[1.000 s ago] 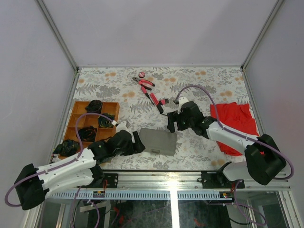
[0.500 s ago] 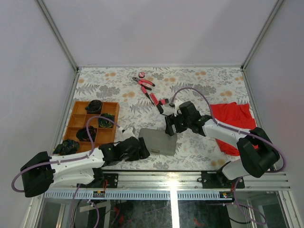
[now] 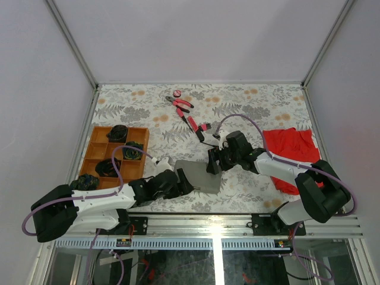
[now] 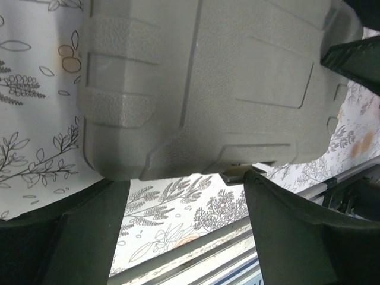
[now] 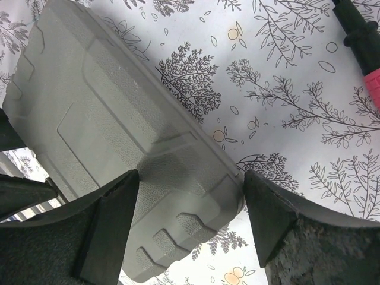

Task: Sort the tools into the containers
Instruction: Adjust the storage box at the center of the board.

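The closed grey case [image 3: 199,176] lies on the patterned table between my grippers. My left gripper [image 3: 181,181] is open at the case's near left edge; in the left wrist view [image 4: 187,199] its right finger [image 4: 297,225] touches a latch on the case [image 4: 208,83]. My right gripper [image 3: 214,164] is open and straddles the case's far right corner [image 5: 136,148], also seen in the right wrist view [image 5: 187,199]. Pink-handled pliers [image 3: 180,104], a pink disc [image 3: 177,93] and a screwdriver [image 3: 194,125] lie farther back. The wooden tray [image 3: 141,171] stands at the left.
A red cloth [image 3: 292,148] lies at the right, under the right arm. The tray's compartments hold dark objects [image 3: 119,132]. A black and pink tool handle [image 5: 361,37] shows at the right wrist view's top right. The metal rail [image 3: 208,225] runs along the near edge.
My left gripper has moved right along the near edge up to the case. My right gripper has moved down and left onto the case's far right corner.
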`<state>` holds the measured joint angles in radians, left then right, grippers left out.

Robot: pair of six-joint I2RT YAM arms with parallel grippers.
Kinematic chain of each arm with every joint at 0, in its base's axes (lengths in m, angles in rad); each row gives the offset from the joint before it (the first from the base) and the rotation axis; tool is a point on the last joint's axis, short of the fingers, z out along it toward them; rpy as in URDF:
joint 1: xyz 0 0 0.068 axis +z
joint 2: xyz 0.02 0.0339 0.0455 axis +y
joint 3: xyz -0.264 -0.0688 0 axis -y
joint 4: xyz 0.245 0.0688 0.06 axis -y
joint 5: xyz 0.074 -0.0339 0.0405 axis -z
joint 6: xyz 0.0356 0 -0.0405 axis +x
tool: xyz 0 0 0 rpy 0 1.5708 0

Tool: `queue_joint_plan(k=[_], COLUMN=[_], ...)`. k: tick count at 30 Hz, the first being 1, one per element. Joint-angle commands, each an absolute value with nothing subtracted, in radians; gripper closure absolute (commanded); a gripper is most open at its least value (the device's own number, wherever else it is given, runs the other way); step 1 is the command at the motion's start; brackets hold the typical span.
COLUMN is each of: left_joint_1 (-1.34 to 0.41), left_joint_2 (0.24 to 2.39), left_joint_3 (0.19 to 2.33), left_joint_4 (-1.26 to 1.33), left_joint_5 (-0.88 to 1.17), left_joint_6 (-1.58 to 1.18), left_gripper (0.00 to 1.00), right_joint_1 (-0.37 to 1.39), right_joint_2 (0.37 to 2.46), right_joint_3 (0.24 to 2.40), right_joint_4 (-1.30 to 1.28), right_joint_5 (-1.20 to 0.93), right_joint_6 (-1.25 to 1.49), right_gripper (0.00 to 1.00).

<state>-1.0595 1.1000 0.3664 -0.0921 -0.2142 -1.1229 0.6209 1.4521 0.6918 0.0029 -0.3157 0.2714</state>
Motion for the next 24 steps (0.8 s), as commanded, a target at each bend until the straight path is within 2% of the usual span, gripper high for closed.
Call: queue_joint_plan(k=[1, 8, 24], left_joint_1=[-1.013, -0.900, -0.781], left_joint_2=[1.126, 1.112, 1.173], left_joint_3=[0.349, 0.358, 0.460], left_joint_4=[-0.033, -0.013, 0.016], left_joint_5=[-0.222, -0.177, -0.105], left_joint_6=[-1.108, -1.034, -0.895], left_gripper=[0.25, 0.26, 0.28], right_joint_1=[0.619, 0.619, 0.638], right_joint_2=[1.425, 1.356, 1.226], right_joint_3=[0.655, 0.598, 0.482], right_joint_4=[-0.018, -0.035, 0.002], right_joint_5=[-0.357, -0.362, -0.430], right_joint_6=[0.297, 0.331, 0.518], right_gripper=[0.24, 0.26, 0.38])
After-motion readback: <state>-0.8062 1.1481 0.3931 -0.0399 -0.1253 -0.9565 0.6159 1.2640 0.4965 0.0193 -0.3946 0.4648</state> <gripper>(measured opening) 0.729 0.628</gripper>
